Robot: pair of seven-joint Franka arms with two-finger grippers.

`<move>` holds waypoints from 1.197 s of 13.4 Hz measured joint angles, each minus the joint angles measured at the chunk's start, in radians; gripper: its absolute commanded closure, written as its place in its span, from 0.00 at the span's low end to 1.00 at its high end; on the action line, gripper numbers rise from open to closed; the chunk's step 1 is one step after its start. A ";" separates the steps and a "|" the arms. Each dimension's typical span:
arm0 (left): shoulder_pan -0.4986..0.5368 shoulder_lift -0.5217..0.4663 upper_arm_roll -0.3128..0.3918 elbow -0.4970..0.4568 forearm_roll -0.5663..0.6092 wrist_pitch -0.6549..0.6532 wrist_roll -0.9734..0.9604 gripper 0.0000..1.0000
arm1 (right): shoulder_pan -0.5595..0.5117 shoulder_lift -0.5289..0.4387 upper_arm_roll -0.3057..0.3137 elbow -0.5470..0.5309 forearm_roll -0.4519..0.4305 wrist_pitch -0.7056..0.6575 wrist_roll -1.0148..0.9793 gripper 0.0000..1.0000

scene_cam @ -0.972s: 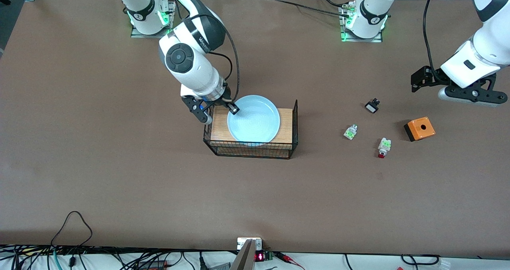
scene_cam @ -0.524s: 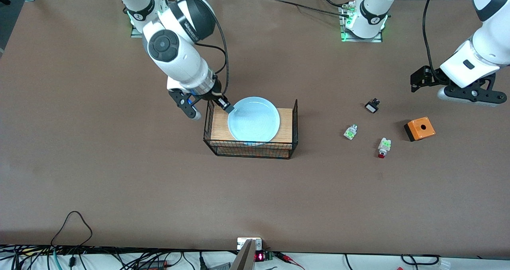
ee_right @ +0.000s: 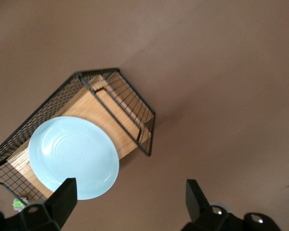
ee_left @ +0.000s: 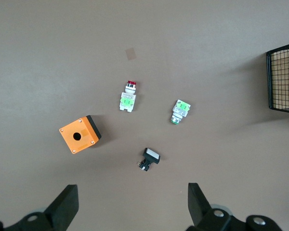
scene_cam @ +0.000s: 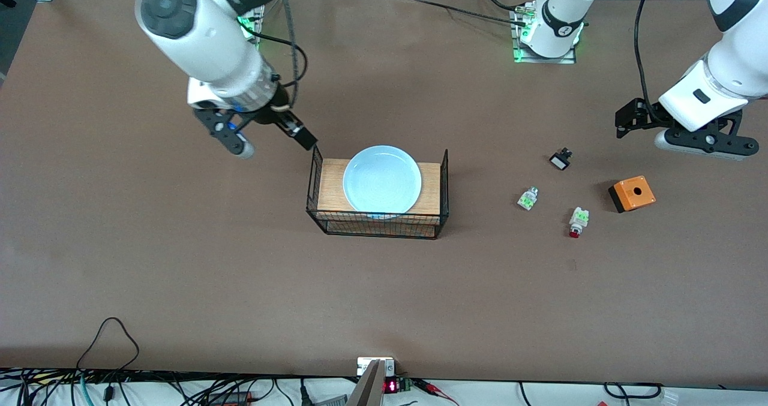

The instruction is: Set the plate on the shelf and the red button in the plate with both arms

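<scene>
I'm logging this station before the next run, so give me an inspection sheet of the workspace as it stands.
Surface: brown table, no spills seen.
Job's things: plate lies on the wooden board in the wire rack; red button lies on the table toward the left arm's end, untouched.
Clutter: orange box, green-marked part, black-and-white part, all apart from each other.
Grippers: right gripper open, empty, in the air beside the rack; left gripper open, empty, over the small parts.
Cables: bundle along the table's near edge.
Surroundings: arm bases on metal mounts at the far edge, metal post and electronics along the near edge.
</scene>
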State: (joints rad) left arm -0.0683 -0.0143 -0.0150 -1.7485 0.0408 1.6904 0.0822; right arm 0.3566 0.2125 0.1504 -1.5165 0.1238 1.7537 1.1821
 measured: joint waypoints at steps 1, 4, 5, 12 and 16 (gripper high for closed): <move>0.000 0.000 -0.001 0.000 0.000 -0.001 0.000 0.00 | -0.003 -0.010 -0.038 0.005 -0.014 -0.029 -0.094 0.00; 0.000 0.000 -0.001 0.000 0.000 -0.002 0.000 0.00 | -0.039 -0.018 -0.127 0.007 -0.091 -0.101 -0.421 0.00; 0.000 0.000 -0.001 0.000 0.000 -0.002 0.000 0.00 | -0.059 -0.018 -0.151 0.007 -0.109 -0.114 -0.517 0.00; 0.003 0.006 0.001 0.000 0.000 -0.013 0.000 0.00 | -0.206 -0.016 -0.322 0.005 -0.125 -0.130 -1.067 0.00; 0.004 0.076 0.003 0.001 0.001 -0.052 0.000 0.00 | -0.262 -0.018 -0.343 0.004 -0.125 -0.133 -1.181 0.00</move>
State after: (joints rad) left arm -0.0639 0.0618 -0.0122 -1.7478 0.0414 1.6387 0.0822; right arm 0.0949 0.1948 -0.1922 -1.5129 -0.0015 1.6210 0.0013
